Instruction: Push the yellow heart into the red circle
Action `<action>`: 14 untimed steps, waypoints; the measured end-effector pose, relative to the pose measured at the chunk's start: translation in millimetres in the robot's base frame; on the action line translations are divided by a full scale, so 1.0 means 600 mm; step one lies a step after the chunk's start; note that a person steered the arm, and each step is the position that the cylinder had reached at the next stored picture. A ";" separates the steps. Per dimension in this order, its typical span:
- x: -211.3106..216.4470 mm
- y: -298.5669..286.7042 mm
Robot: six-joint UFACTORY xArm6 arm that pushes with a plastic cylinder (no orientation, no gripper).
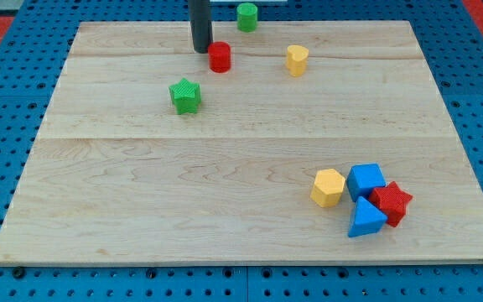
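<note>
The yellow heart (297,59) lies near the view's top, right of centre. The red circle (220,57) lies to its left, with a clear gap between them. My tip (200,50) stands just left of the red circle, almost touching it, on the side away from the yellow heart. The rod rises from there out of the view's top.
A green circle (247,16) lies at the top edge, a green star (186,96) below left of the red circle. At the view's lower right a yellow hexagon (328,187), blue cube (366,179), blue triangle (366,219) and red star (392,203) cluster. The wooden board (141,193) lies on a blue pegboard.
</note>
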State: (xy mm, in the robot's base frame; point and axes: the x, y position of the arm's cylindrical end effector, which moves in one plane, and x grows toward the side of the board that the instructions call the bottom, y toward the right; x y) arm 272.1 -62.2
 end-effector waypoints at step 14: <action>0.147 0.132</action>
State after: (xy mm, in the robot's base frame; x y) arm 360.5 16.9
